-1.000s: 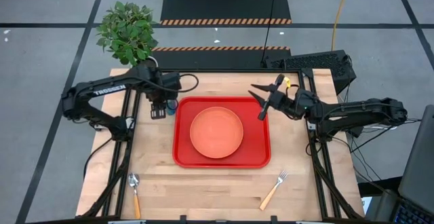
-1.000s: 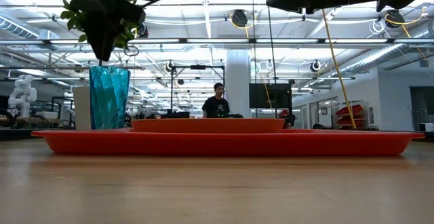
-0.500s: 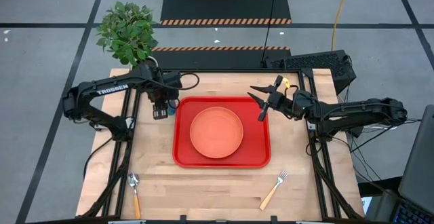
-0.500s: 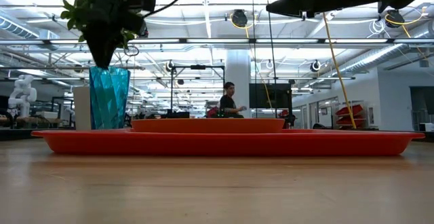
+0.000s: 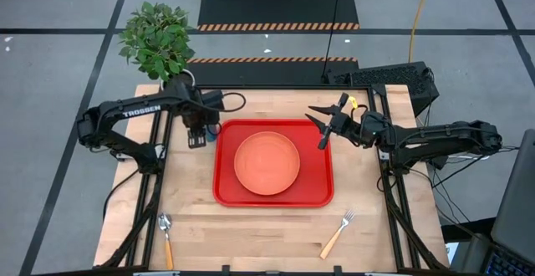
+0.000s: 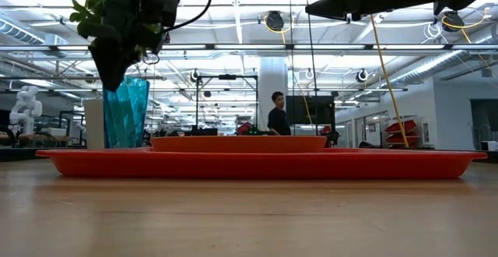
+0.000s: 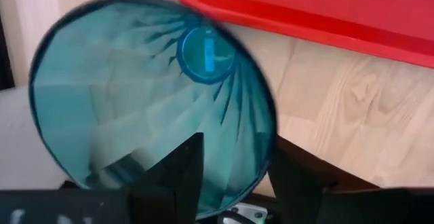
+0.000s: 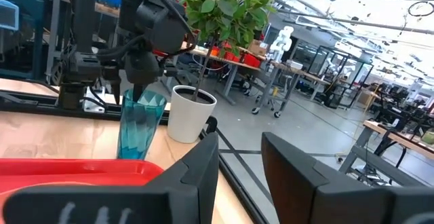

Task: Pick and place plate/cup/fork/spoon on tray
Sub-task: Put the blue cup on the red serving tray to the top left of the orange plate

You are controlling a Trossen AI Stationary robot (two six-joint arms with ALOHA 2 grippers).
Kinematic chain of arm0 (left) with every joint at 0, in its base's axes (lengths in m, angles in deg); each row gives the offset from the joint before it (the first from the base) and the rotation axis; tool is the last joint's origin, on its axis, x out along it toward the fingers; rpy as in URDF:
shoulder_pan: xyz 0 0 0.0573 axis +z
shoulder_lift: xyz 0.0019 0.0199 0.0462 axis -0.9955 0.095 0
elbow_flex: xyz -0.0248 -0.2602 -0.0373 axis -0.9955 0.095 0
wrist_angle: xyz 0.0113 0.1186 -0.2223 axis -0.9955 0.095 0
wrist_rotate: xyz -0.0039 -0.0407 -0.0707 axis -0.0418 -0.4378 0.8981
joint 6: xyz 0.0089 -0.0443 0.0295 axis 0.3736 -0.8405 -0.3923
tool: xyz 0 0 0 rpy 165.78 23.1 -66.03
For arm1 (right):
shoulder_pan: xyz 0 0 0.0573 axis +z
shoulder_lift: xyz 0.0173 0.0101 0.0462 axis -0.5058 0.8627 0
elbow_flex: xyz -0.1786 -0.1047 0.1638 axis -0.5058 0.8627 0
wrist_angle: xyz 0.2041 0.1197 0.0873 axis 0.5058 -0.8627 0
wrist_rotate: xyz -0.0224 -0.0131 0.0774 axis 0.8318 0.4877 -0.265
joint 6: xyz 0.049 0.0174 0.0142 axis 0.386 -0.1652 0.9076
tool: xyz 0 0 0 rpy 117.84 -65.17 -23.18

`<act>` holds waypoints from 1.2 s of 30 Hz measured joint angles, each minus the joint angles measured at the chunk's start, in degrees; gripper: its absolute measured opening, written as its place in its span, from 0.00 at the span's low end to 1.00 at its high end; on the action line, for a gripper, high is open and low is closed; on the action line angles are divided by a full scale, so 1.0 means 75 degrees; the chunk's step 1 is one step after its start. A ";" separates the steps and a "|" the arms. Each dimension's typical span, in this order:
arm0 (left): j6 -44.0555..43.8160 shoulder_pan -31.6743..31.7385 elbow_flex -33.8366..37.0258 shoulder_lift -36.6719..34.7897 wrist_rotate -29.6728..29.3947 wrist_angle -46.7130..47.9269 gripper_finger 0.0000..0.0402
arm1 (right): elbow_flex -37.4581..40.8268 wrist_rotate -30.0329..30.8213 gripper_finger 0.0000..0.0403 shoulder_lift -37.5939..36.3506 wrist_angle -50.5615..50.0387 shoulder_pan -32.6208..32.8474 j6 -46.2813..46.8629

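Cup (image 7: 152,108) stands on the table just off the tray's (image 5: 226,194) far-left corner. Left gripper (image 5: 197,134) sits over its rim, one finger (image 7: 173,176) inside, one outside, not clamped. Plate (image 5: 266,163) lies on the tray. Right gripper (image 5: 324,128) hovers above the tray's far-right edge, fingers apart, empty. Spoon (image 5: 166,236) and fork (image 5: 338,232) lie on the table's near side.
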 joint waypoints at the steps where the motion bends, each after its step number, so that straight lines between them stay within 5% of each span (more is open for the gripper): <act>1: -0.0003 0.0046 0.0000 0.0000 -0.0004 0.0003 0.36 | 0.0000 0.0004 0.27 0.0000 -0.0003 0.0000 -0.0005; 8: -0.0022 0.0347 0.0000 -0.0003 -0.0032 0.0029 0.04 | 0.0000 0.0012 0.27 0.0000 -0.0003 0.0000 -0.0035; 25: -0.0547 0.0619 -0.0021 -0.0003 0.0005 0.0634 0.02 | 0.0000 0.0245 0.27 0.0003 -0.0009 0.0003 -0.0171; 36: -0.1026 0.0663 -0.1350 -0.0006 0.0119 0.1274 0.02 | 0.0000 0.0242 0.27 0.0003 -0.0112 -0.0165 -0.0154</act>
